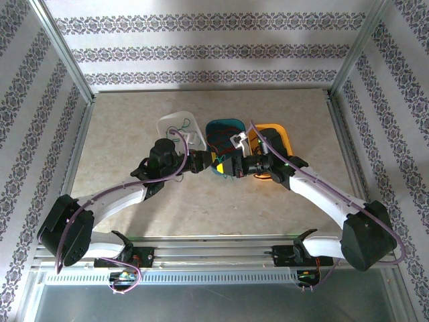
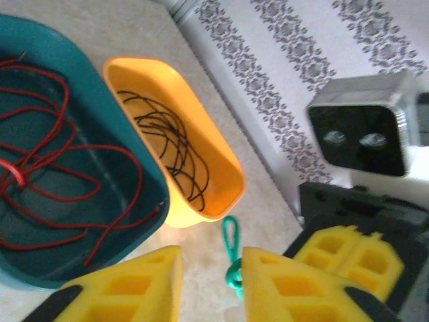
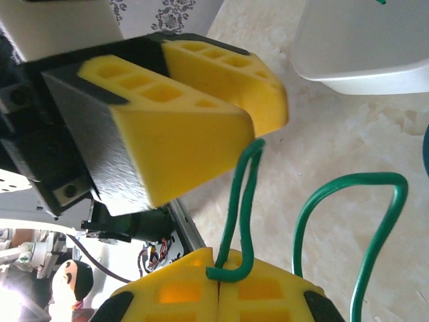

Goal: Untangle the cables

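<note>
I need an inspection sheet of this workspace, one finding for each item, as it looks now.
Surface: beige stone-look table, no spill seen.
Job's things: red cable in teal bin; black cable in orange bin; green cable between the grippers, beside white bin.
Clutter: nothing seen.
Grippers: left gripper open around the green cable's loop; right gripper shut on it.
Cables: purple cables along both arms.
Surroundings: patterned walls, metal frame.

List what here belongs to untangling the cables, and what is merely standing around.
Job: green cable, pinched by the right gripper, with the left gripper around its loop; red cables; black cables.
Standing around: teal bin holding the red ones; orange bin holding the black; white bin; patterned wall.
</note>
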